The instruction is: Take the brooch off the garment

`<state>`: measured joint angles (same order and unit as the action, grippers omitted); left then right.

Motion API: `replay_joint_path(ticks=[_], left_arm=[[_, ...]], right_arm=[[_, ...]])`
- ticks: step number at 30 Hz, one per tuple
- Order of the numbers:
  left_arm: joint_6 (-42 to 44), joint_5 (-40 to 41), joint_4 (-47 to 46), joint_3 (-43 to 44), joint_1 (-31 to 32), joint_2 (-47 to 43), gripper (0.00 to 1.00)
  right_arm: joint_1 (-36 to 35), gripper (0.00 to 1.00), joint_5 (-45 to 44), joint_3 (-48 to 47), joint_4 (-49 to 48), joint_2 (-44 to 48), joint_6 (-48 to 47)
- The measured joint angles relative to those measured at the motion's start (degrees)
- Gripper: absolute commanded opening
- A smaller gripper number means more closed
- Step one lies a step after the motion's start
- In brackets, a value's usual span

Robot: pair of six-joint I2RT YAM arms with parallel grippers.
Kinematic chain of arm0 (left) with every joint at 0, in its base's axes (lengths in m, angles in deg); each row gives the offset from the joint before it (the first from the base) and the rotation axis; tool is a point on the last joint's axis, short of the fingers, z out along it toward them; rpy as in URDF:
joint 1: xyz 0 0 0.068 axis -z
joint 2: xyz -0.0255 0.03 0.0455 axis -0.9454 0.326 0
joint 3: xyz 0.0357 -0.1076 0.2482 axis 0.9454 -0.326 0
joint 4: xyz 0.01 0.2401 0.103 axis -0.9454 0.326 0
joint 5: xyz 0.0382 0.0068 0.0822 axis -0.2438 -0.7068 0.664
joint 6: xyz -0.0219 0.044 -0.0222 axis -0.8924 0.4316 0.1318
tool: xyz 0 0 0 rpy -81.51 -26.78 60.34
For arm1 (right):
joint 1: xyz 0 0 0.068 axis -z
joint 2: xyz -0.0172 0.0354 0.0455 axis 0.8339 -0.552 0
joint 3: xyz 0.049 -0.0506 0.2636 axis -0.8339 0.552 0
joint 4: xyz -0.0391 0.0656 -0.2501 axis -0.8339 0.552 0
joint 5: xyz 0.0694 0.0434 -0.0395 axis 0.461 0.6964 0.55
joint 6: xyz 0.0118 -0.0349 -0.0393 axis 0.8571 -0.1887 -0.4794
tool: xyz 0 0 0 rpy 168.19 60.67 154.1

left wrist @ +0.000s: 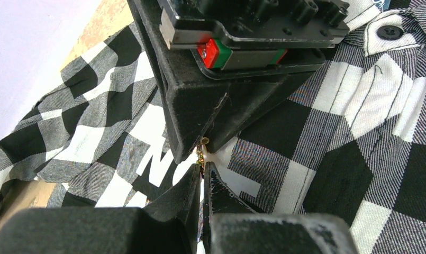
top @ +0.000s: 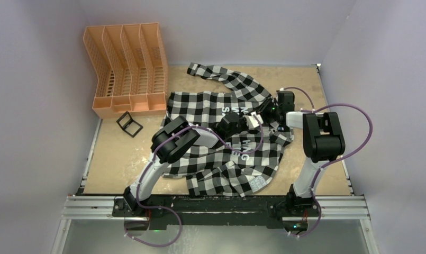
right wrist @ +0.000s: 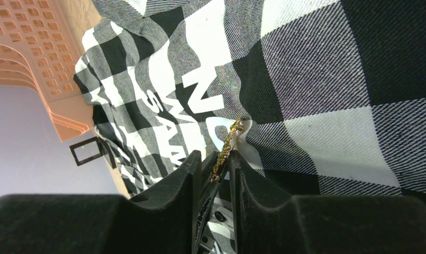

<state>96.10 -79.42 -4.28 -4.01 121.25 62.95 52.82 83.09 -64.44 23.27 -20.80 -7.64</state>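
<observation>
Brooch [left wrist: 201,153]: small, gold, on white fabric.
Left gripper [left wrist: 202,169]: jaws pressed together, tips just below Brooch.
Right gripper [left wrist: 205,139]: black, tips on either side of Brooch.
Garment [left wrist: 327,159]: black-and-white check, white lettering, rumpled.

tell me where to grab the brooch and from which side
Probably pinch the brooch across its two flat faces, near its lower end. It stands on edge off the shirt, a thin gold strip, so come in along its length from the side of the right end effector, one finger on each face.
</observation>
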Motion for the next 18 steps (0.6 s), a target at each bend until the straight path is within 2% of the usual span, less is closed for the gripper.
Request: replay_joint_path(ticks=[7, 18], left_arm=[[-0.44, 0.76, -0.02, 0.0, 0.02, 0.0, 0.0], [-0.5, 1.55, 0.0, 0.0, 0.42, 0.04, 0.0]], right_arm=[[-0.09, 0.33, 0.13, 0.15, 0.68, 0.92, -0.31], [-0.79, 0.42, -0.22, 0.28, 6.08, 7.85, -3.41]])
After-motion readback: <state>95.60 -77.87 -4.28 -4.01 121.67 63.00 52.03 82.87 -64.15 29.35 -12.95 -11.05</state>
